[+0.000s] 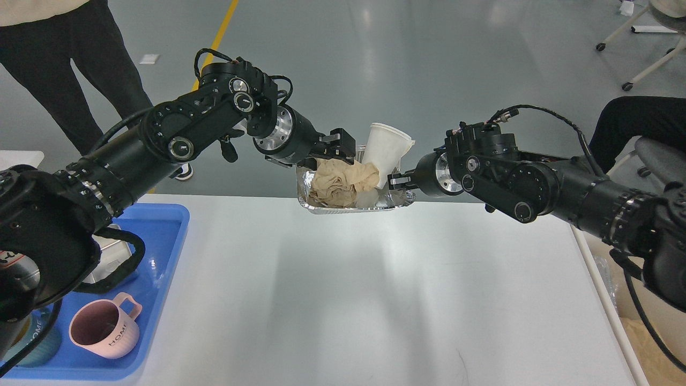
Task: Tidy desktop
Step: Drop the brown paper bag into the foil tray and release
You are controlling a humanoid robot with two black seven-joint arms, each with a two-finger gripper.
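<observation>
The white desktop [348, 295] fills the lower view. A foil tray [321, 206] is at its far edge, holding crumpled brown paper [340, 182] and a tilted white paper cup [383, 150]. My right gripper [396, 181] is shut on the tray's right rim. My left gripper [343, 149] is just above the brown paper at the tray's back left; its fingers look open, and the paper lies loose in the tray.
A blue tray [166, 257] at the left edge holds a pink mug [102, 332], a teal mug [29, 338] and a metal box [110, 257] partly behind my left arm. A beige bin [643, 343] is beyond the right edge. A person [53, 43] stands far left.
</observation>
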